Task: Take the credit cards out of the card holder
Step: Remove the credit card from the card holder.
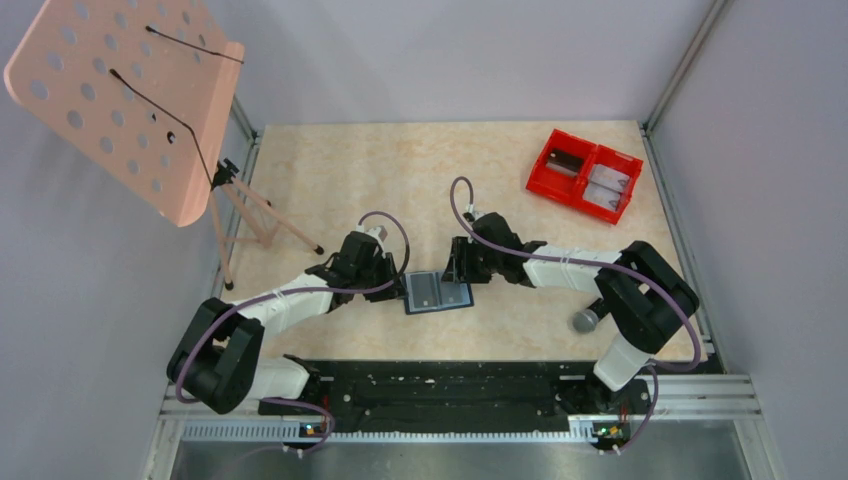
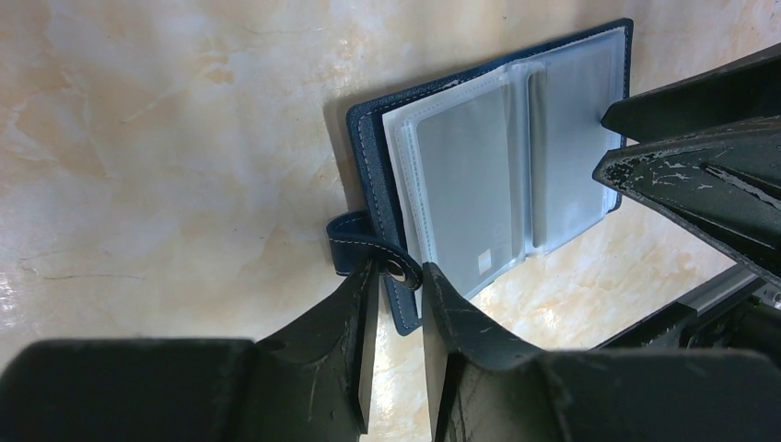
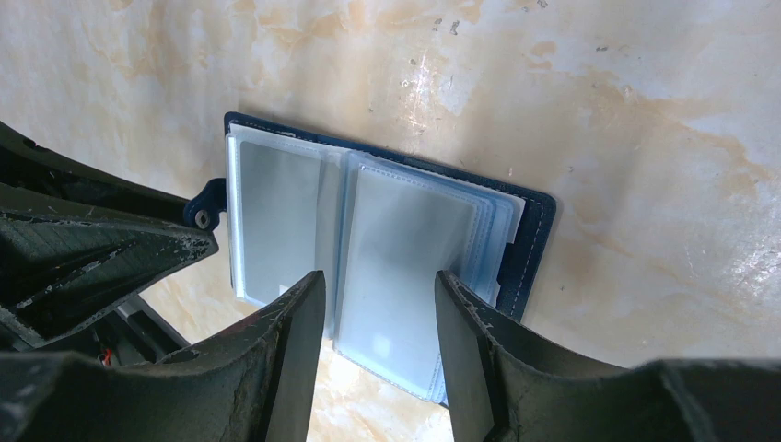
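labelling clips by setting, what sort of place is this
Probably a robot lab test cell: two robot arms bolted to a base rail at the edge of a table, plain walls on three sides, and a perforated pink panel on a tripod.

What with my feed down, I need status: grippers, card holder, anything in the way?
Left gripper narrow around snap strap, grip unclear. Right gripper open over sleeves. Card holder spread open, no credit cards visible inside. Red bin well clear.
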Available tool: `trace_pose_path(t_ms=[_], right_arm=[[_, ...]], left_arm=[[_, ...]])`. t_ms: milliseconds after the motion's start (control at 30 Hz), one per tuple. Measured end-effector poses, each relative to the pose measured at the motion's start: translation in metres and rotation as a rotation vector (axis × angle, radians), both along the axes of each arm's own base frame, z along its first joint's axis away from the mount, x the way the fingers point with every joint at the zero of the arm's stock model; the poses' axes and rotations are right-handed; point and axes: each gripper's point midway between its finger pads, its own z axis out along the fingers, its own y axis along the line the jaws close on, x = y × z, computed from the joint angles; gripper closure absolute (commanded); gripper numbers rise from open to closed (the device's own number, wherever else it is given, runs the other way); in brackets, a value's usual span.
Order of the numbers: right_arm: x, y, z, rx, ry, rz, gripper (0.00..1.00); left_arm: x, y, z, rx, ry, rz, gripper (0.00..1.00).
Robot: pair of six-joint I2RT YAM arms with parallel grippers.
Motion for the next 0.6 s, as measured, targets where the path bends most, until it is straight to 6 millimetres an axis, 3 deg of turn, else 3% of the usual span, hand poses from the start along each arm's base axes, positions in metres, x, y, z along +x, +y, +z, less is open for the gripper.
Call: trace_pose_path(t_ms=[367,600], right_arm=[[-0.001,0.001,0.000,-0.001,0.001,0.005,0.52],[-0.009,0.018,-0.001,0.054,0.023,0.041,0.52]], left_arm=[[0.000,0.000,0.000,-0.003,-0.002,-0.001,0.73],[0.001,-0.002,0.001,-0.013,-0.010,-0.006,0.75]])
